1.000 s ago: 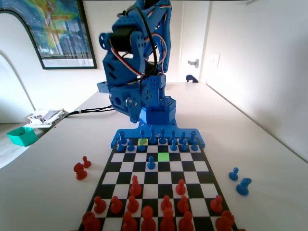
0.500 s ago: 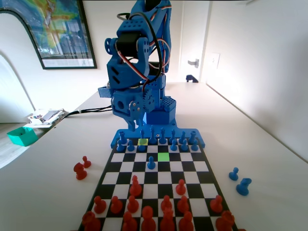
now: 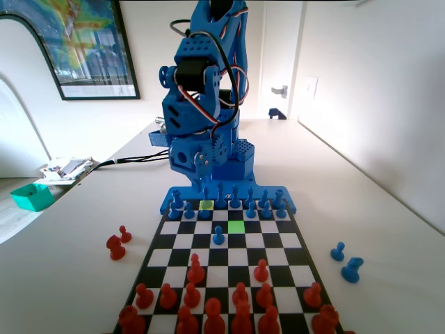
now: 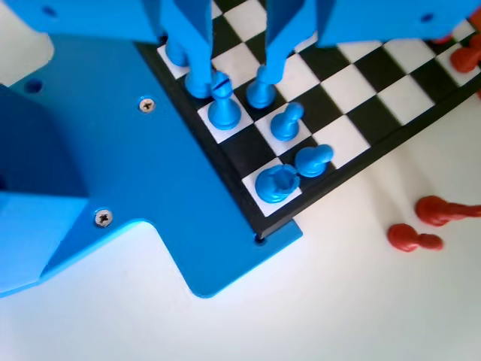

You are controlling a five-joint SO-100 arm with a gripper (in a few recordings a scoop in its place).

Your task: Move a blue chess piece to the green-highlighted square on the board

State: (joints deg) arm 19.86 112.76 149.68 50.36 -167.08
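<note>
In the wrist view the blue chess piece (image 4: 223,110), slim with a knobbed top, stands on a white square at the board's (image 4: 353,143) near edge. My gripper (image 4: 229,84) is open and low over it, one jaw on each side of the piece and neither touching it. In the fixed view the gripper (image 3: 202,177) hangs just above the back row, over the same piece (image 3: 205,197) on the yellow square. The green-highlighted square (image 3: 236,226) lies two rows forward and to the right, with nothing on it.
Blue pawns (image 4: 286,120) and a corner piece (image 4: 273,184) crowd close beside the target. A lone blue pawn (image 3: 218,236) stands left of the green square. Red pieces (image 3: 115,245) lie off the board on the left, blue ones (image 3: 345,263) on the right. Red ranks fill the near end.
The arm has shifted a little to the right in the fixed view and come down, bringing the gripper from slightly higher up to just above the back row.
</note>
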